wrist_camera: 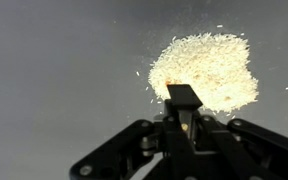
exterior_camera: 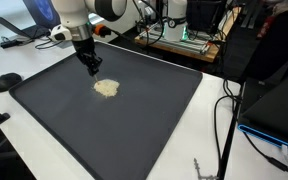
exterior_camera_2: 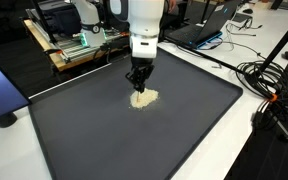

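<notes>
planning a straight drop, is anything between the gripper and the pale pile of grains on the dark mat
Yes, a thin stick held in the gripper reaches down towards the pile. The black gripper hangs right at the edge of the pale heap of loose grains, with only bare dark grey mat around them.

A mat (exterior_camera: 134,130) lies on the desk (exterior_camera: 9,62) and covers most of it. A pile of grains (exterior_camera: 106,88) sits on the mat, towards its far half in an exterior view. The claw (exterior_camera: 90,68) hangs over the pile's edge. Cables (exterior_camera_2: 269,85) lie on the desk beside the mat.
</notes>
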`<state>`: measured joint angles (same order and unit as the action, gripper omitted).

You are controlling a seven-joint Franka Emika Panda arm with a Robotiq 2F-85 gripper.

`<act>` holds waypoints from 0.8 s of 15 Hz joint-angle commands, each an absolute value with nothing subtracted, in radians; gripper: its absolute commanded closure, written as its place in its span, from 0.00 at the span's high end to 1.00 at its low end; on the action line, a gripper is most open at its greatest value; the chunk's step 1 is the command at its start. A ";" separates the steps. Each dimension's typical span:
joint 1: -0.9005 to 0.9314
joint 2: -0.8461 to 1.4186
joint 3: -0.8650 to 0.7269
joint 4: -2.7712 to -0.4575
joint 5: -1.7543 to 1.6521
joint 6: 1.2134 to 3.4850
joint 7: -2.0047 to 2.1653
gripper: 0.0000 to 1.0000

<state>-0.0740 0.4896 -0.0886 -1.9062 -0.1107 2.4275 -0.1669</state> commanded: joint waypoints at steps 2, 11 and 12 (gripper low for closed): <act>-0.080 0.442 -0.100 -1.924 -0.145 2.411 -0.160 0.03; -0.047 0.343 -0.105 -1.914 -0.225 2.314 -0.152 0.03; -0.038 0.331 -0.104 -1.910 -0.250 2.296 -0.151 0.03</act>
<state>-0.0651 0.3805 -0.1018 -1.9064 -0.1781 2.3553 -0.1664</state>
